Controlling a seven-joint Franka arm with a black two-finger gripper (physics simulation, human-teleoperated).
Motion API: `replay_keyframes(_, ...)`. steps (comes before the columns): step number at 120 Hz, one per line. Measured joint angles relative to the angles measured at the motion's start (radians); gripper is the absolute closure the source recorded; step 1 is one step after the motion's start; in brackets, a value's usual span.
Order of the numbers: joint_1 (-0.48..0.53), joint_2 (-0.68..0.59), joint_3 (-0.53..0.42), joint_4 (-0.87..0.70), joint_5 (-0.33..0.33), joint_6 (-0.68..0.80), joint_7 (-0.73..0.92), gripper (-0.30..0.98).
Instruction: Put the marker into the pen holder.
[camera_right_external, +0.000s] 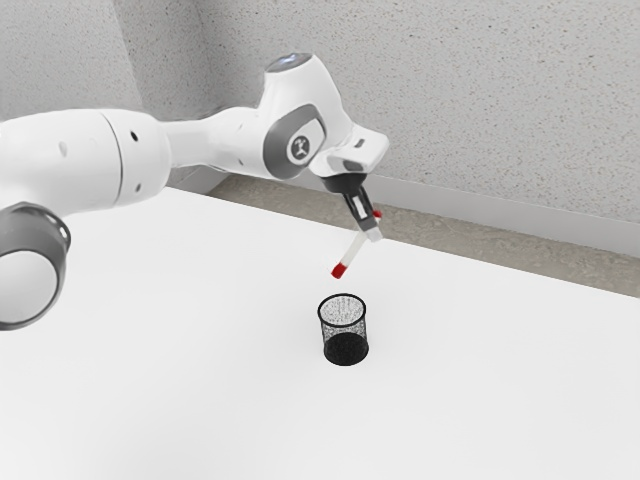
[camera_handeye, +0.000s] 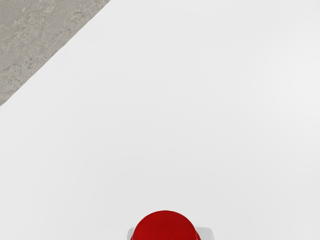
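The marker (camera_right_external: 352, 250) is up in the air, tilted, its lower end near and above the black mesh pen holder (camera_right_external: 345, 330), but outside it. The hand (camera_right_external: 372, 235) grips it between the fingertips. So the grasp and lift look done; what is left is lining up, lowering and letting go. The marker has a slim whitish barrel and red ends. The pen holder stands upright on the white table (camera_right_external: 200, 350).
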Motion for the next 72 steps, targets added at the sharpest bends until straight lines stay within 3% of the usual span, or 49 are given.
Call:
replay_keyframes(27, -0.024, -0.05, -0.021, -0.115, -0.032, 0.0, 0.027, 0.77)
replay_keyframes(59, -0.001, 0.0, -0.023, -0.145, -0.07, 0.0, 0.049, 0.76)
replay_keyframes(72, 0.008, 0.011, -0.022, -0.172, -0.094, -0.006, 0.062, 0.56)
